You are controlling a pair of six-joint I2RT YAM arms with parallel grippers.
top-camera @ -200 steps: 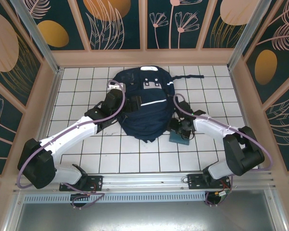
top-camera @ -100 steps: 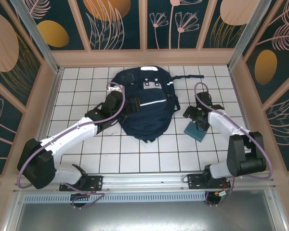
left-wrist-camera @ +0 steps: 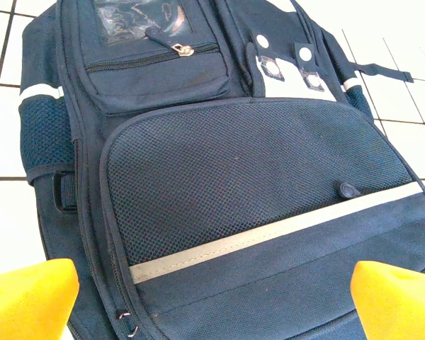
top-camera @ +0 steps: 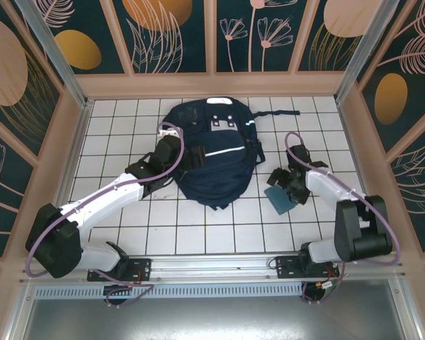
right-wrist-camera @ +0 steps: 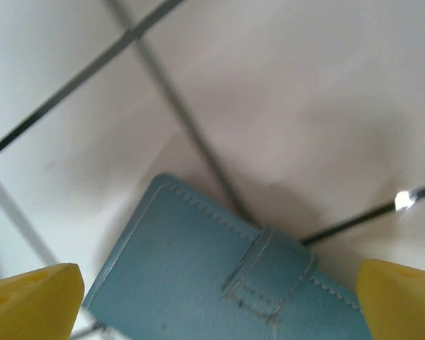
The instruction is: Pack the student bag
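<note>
The student bag [top-camera: 216, 159] lay flat toward the far edge of the tabletop [top-camera: 198, 227], apparently closed and not yet packed; the left gripper [top-camera: 193, 156] hovered wide open and empty at its left side, the right gripper [top-camera: 285, 185] wide open and empty over a blue wallet [top-camera: 278, 200] lying apart on the tiles.

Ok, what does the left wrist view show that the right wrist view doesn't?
Left wrist: the student bag lying flat, with its mesh front pocket, grey reflective stripe and zipped top pocket. Right wrist: a teal stitched wallet with a tab closure, lying on the tiles. Shared: the white tiled table, and yellow fingertips at the bottom corners, with the left gripper and right gripper both wide open.
</note>
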